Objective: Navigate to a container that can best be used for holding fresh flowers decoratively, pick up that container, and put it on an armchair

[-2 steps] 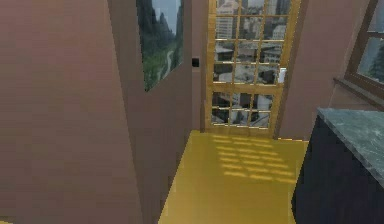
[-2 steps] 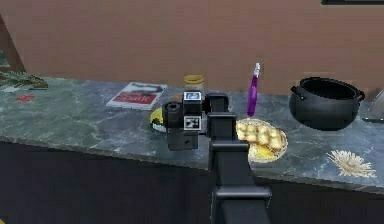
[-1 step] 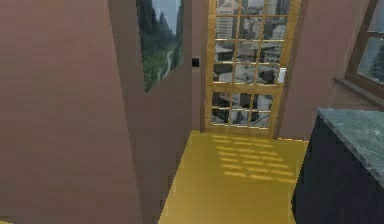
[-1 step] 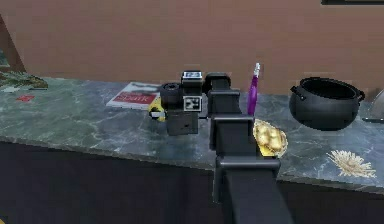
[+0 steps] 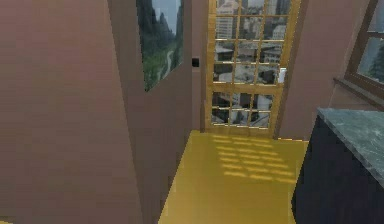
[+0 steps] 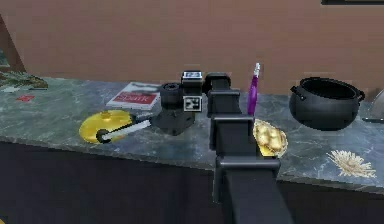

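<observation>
Dark square arm (image 6: pixel 240 160) reaches over a veined grey stone counter (image 6: pixel 60 105); whether its gripper (image 6: pixel 172 110), near a yellow plate (image 6: pixel 98 128), holds anything cannot be told, nor which item is the flower container. A slim purple bottle (image 6: pixel 254 90) and knobbly golden object (image 6: pixel 268 138) stand just right of the arm. Forward view: glazed yellow-framed door (image 5: pixel 245 65).

no text, number or sign can be read. in the arm side view, left of centre on the counter (image 6: pixel 55 112), a red and white book (image 6: pixel 135 97) carries pale lettering on its cover, too small to make out. just right of it, near the middle of the frame, two white squares (image 6: pixel 192 77) bear black marks that are patterns, not letters. at the far left edge, printed papers (image 6: pixel 14 82) show only coloured blotches.
</observation>
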You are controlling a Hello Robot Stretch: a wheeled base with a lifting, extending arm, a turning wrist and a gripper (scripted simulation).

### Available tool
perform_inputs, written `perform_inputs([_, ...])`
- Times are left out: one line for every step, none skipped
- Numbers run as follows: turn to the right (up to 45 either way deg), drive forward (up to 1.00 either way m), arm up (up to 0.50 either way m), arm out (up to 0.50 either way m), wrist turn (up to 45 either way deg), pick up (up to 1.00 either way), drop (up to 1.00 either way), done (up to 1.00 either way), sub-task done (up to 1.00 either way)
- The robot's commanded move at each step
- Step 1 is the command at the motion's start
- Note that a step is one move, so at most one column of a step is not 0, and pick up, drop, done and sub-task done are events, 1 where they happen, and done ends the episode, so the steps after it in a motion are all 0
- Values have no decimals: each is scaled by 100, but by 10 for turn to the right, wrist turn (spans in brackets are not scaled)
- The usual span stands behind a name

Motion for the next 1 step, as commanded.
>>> perform_inputs([0,0,0,0,-450,0,0,0,0])
